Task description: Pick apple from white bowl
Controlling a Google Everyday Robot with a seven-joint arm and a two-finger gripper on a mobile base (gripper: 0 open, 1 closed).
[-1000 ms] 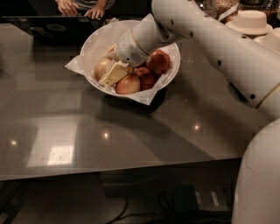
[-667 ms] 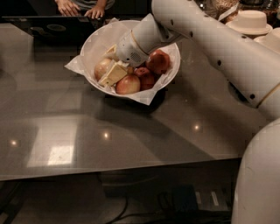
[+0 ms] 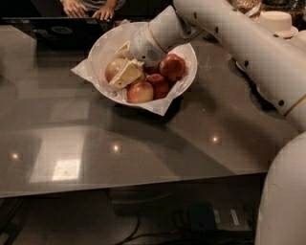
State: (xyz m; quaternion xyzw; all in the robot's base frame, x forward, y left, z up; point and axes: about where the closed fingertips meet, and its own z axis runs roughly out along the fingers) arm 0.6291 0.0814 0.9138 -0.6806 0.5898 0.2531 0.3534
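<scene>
The white bowl (image 3: 102,48), lined with crumpled white paper, stands at the back middle of the dark table. The apple (image 3: 113,70), yellowish-tan, is at the bowl's left side. My gripper (image 3: 124,61) reaches down into the bowl from the right. One finger (image 3: 125,74) lies across the apple's front and the other sits behind it, so the gripper is shut on the apple. The apple is being lifted, still inside the bowl.
Two deep-red apples (image 3: 172,67) and a smaller pink-yellow apple (image 3: 140,92) share the bowl. A dark laptop (image 3: 52,29) and a person's hands (image 3: 88,8) are at the back left. Stacked beige plates (image 3: 277,21) stand at the back right. My arm (image 3: 248,52) crosses the right side.
</scene>
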